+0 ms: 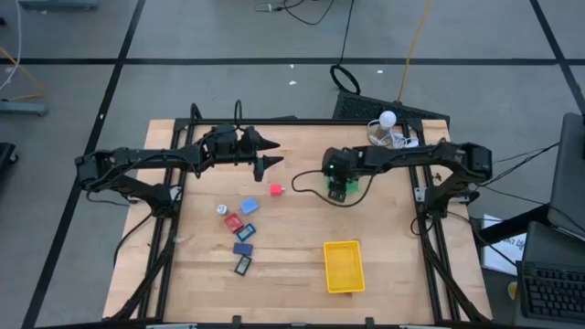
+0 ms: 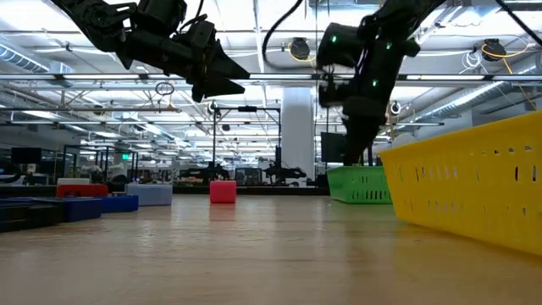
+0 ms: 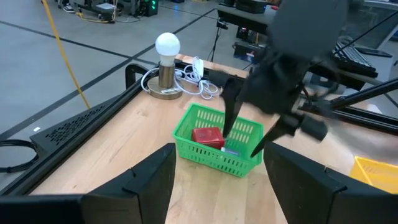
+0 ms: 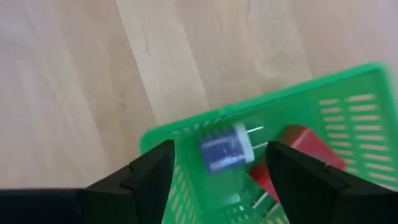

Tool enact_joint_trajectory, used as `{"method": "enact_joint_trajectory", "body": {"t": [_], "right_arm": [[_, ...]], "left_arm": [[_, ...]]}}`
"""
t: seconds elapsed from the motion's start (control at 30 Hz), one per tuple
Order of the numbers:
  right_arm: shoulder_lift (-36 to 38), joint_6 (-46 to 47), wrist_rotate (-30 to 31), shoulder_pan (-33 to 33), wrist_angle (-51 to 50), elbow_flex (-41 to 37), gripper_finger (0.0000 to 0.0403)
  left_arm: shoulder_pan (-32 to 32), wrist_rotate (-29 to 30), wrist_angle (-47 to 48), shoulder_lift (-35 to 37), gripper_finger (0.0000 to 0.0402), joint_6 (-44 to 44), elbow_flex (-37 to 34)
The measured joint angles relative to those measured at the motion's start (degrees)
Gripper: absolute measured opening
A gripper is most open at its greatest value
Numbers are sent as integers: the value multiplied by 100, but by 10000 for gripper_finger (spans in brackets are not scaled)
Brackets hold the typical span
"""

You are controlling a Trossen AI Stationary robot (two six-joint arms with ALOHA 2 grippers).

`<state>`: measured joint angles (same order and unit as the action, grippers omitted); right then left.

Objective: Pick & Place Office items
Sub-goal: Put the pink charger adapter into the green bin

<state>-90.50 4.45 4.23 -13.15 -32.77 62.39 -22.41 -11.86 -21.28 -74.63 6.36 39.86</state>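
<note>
You have the right gripper (image 1: 340, 189) hanging over the green tray (image 3: 186, 127), centre of the high view, fingers spread wide and clasping nothing; in the right wrist view a small blue-and-white piece (image 4: 225, 149) shows between them, above or inside the tray, beside a red piece (image 4: 297, 142) already lying there. I cannot tell whether the blue piece is falling or has landed. Main risk from here, as I judge it: the piece sits close to the tray's near wall, so it could catch the rim and tip out onto the bench (image 1: 393, 256) if it is not yet settled. A second risk: lifting the right fingers out carelessly could snag the mesh wall and drag the light tray. The left gripper (image 1: 268, 152) hovers above the bench at upper centre-left of the high view, fingers wide apart and empty, pointed toward the green tray. Remaining office items: a red cube (image 1: 275, 190) lies alone at centre, near the left fingers; a cluster of small pieces (image 1: 239, 231), blue, red, whitish and dark navy, lies lower left of centre. The yellow tray (image 1: 344, 267) sits lower centre-right, apparently with nothing in it. With both arms converging near centre, watch for contact between them if the left goes for the cube.
</note>
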Motion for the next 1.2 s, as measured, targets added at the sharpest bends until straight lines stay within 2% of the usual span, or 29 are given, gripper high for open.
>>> {"method": "enact_joint_trajectory", "body": {"t": [0.13,0.27,0.4,0.5,0.63,0.77,0.9,0.97,1.13,1.2], "right_arm": [[682,108,13,0,-69,-3,231],[1555,247,156,22,303,-130,217],[2447,-41,313,200,2174,-1072,205],[2930,-387,79,315,4110,-2082,201],[3240,-744,-259,432,6508,-3355,201],[3410,-1014,-575,518,7818,-4160,199],[3638,-1010,-584,540,8174,-4467,201],[3762,-962,-582,540,8174,-4526,205],[3895,-948,-582,538,7972,-4579,219],[3893,-948,-583,527,7880,-4579,226]], "left_arm": [[0,0,0,0,244,-3,0],[0,-2,-1,0,244,1,0],[4,-58,14,0,244,249,0],[4,-455,135,0,244,754,0],[28,-562,341,-4,244,772,0],[180,-586,721,-4,244,919,0],[667,-570,1379,-4,243,368,0],[1011,-315,1745,-4,243,39,0],[1639,1516,2382,-214,243,-444,-5],[1734,1926,2259,-378,243,-319,-1]]}}
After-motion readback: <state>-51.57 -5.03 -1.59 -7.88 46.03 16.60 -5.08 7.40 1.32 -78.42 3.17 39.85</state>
